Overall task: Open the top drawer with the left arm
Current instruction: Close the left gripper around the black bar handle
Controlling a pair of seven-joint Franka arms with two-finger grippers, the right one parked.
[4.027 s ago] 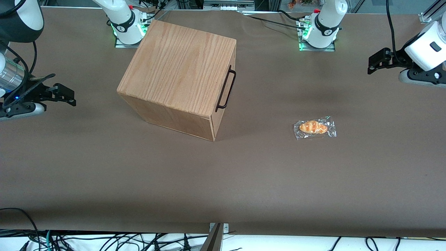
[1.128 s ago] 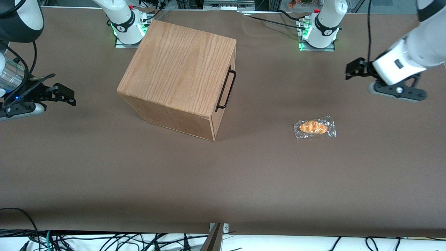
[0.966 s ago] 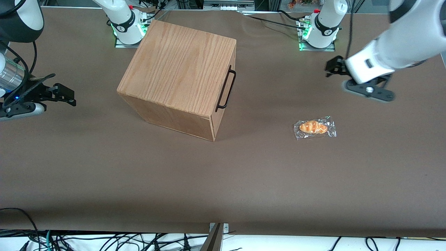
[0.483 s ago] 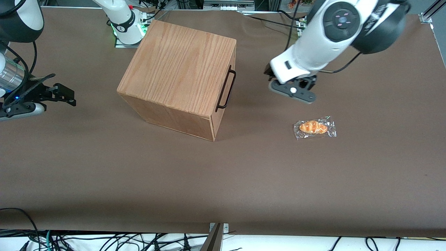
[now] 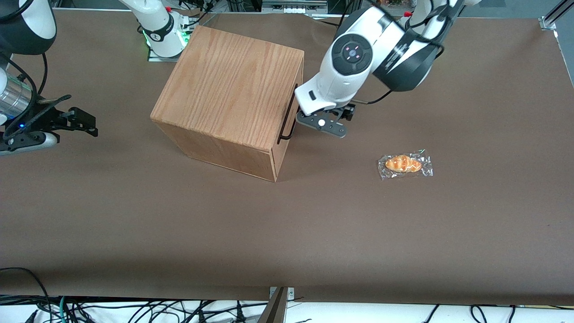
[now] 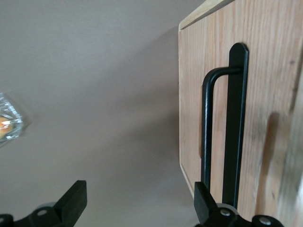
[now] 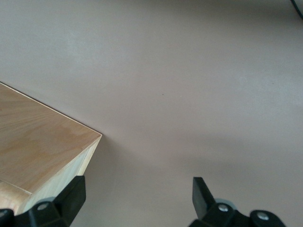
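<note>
The oak-grain box (image 5: 233, 85) stands on the brown table, its front turned toward the working arm's end. The top drawer (image 6: 265, 71) is closed, its plank front flush with the box. Its thin black wire handle (image 5: 290, 117) (image 6: 207, 132) runs along that front. My left arm's gripper (image 5: 314, 117) (image 6: 139, 203) hangs just in front of the drawer, mostly hidden under the white wrist in the front view. The wrist view shows it open, with one fingertip (image 6: 203, 201) close beside the handle's end and only bare table between the two fingers.
A wrapped bread roll (image 5: 405, 164) (image 6: 7, 127) lies on the table nearer the front camera than the gripper, toward the working arm's end. A corner of the box (image 7: 42, 146) shows in the right wrist view.
The left arm has swung in from the working arm's end of the table toward the box. Its gripper now sits right in front of the drawer handle. The box and bread roll have not moved.
</note>
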